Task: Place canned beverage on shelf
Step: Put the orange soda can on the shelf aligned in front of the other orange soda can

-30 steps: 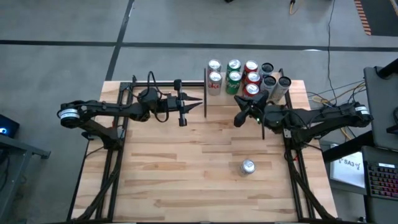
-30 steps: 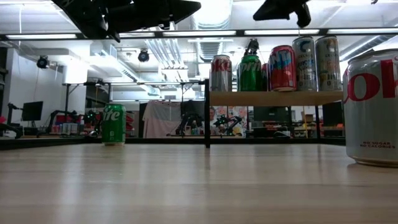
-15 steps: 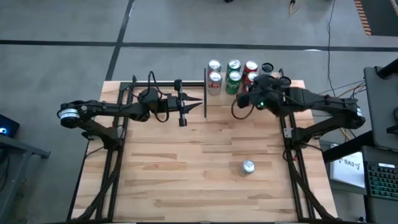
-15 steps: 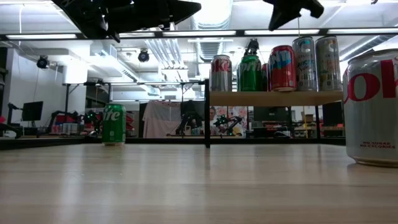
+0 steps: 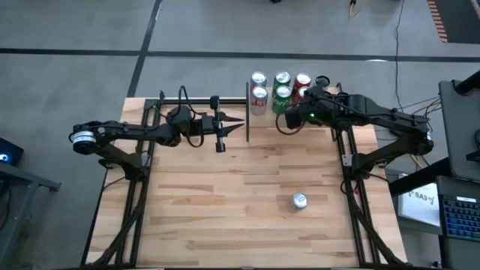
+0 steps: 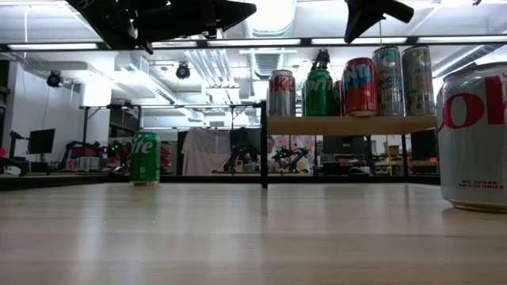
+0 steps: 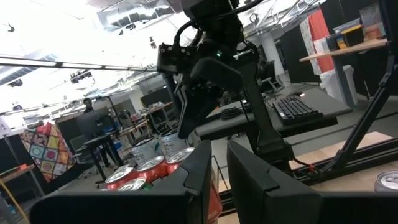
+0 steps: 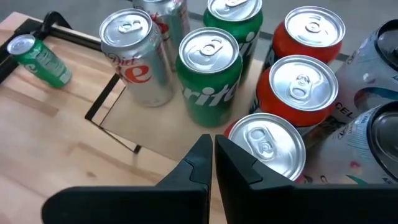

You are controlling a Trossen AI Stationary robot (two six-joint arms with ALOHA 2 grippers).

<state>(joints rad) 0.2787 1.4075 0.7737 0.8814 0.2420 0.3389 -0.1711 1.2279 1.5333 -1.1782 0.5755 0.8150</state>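
On the shelf (image 8: 155, 134) at the table's far edge we already see rows of cans, while one silver can (image 5: 299, 200) stands alone on the open tabletop (image 5: 225, 217), well apart from both arms; we take it for the beverage left to place. Our right gripper (image 5: 284, 123) hangs over the shelf's front edge, fingers pressed together and empty, just above the nearest red can (image 8: 266, 146). Our left gripper (image 5: 238, 124) waits beside the shelf's black post (image 5: 247, 112), jaws nearly closed, holding nothing.

We judge the risk to be contact: if the right gripper drops or swings low from here, its closed tips could clip that red can and topple the tightly packed neighbours. Adding another can also looks tight, since free board shows only in front of the silver and green cans.

Readable writing: "Diet" on that silver can, "rite" on the green can (image 8: 209, 74) beside it, and "NO SUGAR NO CALORIES" on the lone can in the low view.
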